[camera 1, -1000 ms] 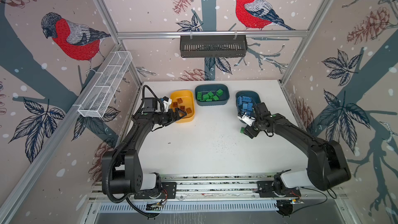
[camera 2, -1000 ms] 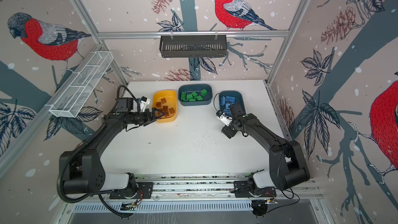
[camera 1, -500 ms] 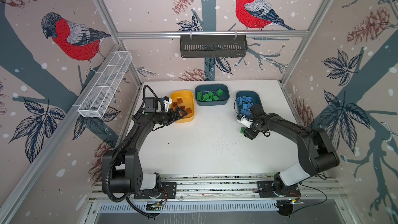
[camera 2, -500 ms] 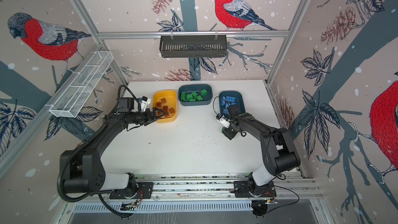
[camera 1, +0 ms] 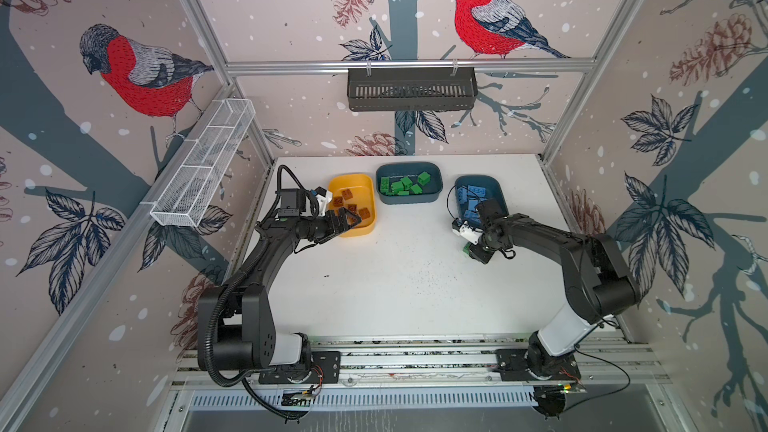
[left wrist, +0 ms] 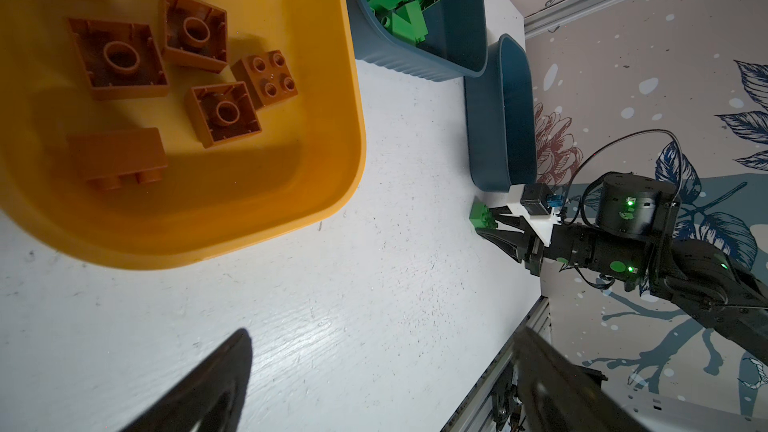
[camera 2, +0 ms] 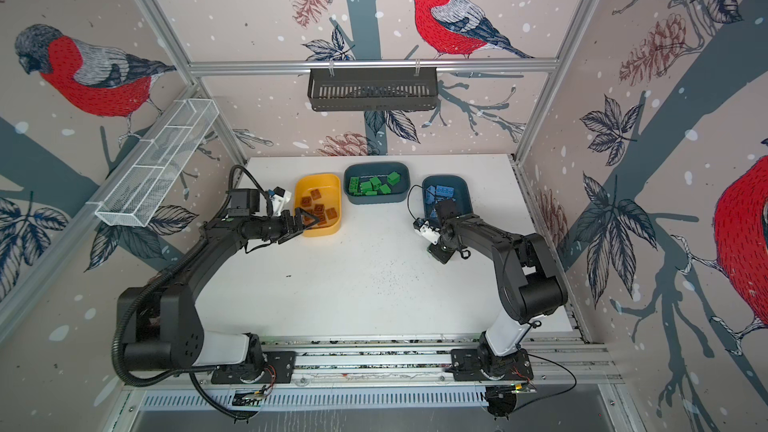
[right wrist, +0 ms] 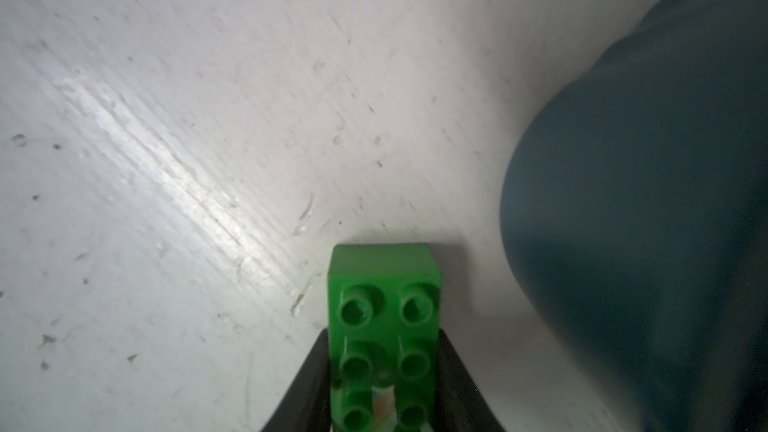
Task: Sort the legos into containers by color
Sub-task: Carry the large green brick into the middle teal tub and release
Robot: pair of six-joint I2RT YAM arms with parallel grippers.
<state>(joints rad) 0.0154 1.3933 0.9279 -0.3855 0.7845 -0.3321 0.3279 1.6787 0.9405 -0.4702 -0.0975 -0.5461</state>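
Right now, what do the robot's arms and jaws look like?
The left arm and right arm are matte black with rounded joints and a white link near the base. Each wrist has a white camera bracket and looping black cable. Jaws are black, tapered. Green lights dot the right arm; ribbed conduit follows the left.

Brown bricks (camera 1: pixel 347 194) sit in the yellow tub (camera 1: pixel 365 184), greens (camera 1: pixel 405 184) in the middle teal tub (camera 1: pixel 409 200), blues (camera 1: pixel 471 203) in the right teal tub (camera 1: pixel 494 189). One stray green brick (right wrist: pixel 384 284) is pinched in the right pincer (left wrist: pixel 489 222), right beside that last tub.
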